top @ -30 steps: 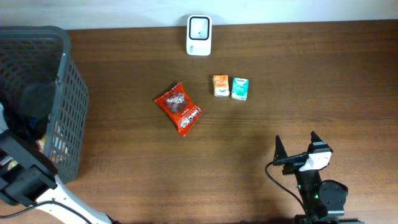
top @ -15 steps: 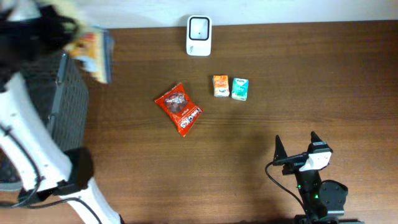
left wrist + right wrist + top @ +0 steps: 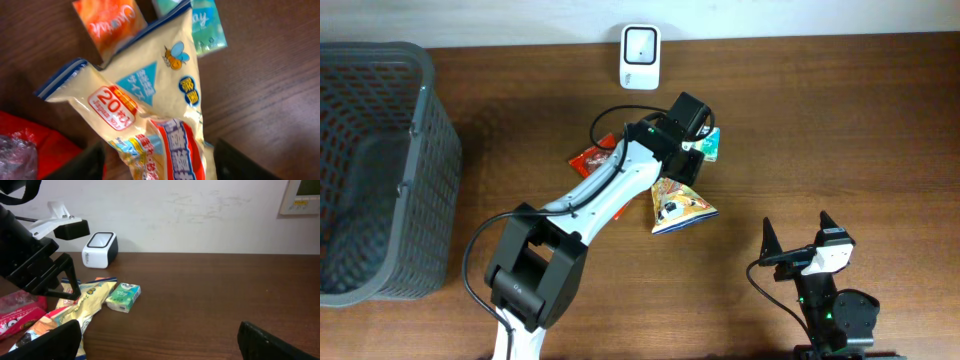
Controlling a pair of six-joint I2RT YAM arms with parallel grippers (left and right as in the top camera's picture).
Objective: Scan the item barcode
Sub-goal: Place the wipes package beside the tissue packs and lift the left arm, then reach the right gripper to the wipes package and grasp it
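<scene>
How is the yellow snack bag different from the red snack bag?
The yellow snack bag is pale yellow with a blue top edge; the red snack bag is red. The yellow snack bag lies mostly in view; the red snack bag is half hidden under the left arm. Both are snack packets lying on the table.

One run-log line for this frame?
left gripper: open, astride snack bag lying on table | right gripper: open, parked | barcode scanner: far edge, bag not at it
</scene>
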